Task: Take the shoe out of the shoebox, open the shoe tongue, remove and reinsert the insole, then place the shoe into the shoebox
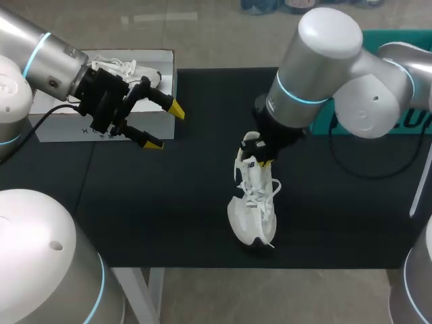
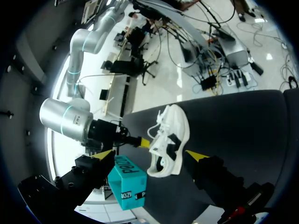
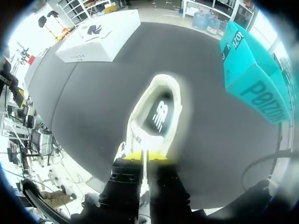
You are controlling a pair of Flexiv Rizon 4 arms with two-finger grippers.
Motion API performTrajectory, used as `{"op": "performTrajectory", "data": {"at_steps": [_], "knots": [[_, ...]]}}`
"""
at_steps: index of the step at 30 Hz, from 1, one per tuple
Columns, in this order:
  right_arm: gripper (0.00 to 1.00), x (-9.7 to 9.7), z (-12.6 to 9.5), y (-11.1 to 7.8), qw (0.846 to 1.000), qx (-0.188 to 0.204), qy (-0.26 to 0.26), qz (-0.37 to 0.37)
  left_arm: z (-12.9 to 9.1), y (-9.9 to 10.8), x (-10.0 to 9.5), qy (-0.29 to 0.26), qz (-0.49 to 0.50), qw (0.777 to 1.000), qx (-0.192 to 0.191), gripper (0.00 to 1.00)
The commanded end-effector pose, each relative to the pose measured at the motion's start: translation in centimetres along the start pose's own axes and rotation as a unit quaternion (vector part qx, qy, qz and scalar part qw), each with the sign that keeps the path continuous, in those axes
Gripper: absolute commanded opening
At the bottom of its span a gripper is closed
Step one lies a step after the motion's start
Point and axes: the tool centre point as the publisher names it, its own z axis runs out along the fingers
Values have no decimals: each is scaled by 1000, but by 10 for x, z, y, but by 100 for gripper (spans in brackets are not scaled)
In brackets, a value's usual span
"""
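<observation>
A white shoe (image 1: 253, 202) stands on the black mat (image 1: 169, 216) near the middle, toe toward the front edge, laces loose. My right gripper (image 1: 262, 160) comes down on its upper part and is shut on the shoe tongue. In the right wrist view the yellow tips (image 3: 145, 156) meet on the tongue, and the dark insole (image 3: 160, 114) shows inside the shoe (image 3: 175, 100) ahead. My left gripper (image 1: 165, 126) hangs open in front of the white shoebox (image 1: 61, 125), holding nothing. From the left wrist the shoe (image 2: 168, 140) appears ahead between the open fingers.
A second white shoe (image 1: 115, 67) lies in the shoebox at the back left. A teal box (image 1: 418, 121) stands at the right behind my right arm, also visible as the teal box (image 3: 252, 70) and the teal box (image 2: 128, 184) in the wrist views.
</observation>
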Motion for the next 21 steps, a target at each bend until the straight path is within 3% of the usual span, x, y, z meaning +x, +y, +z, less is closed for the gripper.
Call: {"op": "performTrajectory", "data": {"at_steps": [1, 8, 17, 21], "knots": [[0, 1, 16, 8, 1000, 8, 1, 1, 0, 0, 0, 2, 0, 1000, 0, 100], [0, 0, 22, 12, 1000, 13, 5, 1, 0, 0, 0, 2, 0, 1000, 0, 100], [0, -3, -27, 7, 998, -27, 54, -23, 0, 0, 0, 2, 0, 1000, 0, 100], [0, -2, -35, 16, 988, -36, 97, -115, 0, 0, 0, 2, 0, 1000, 0, 100]]}}
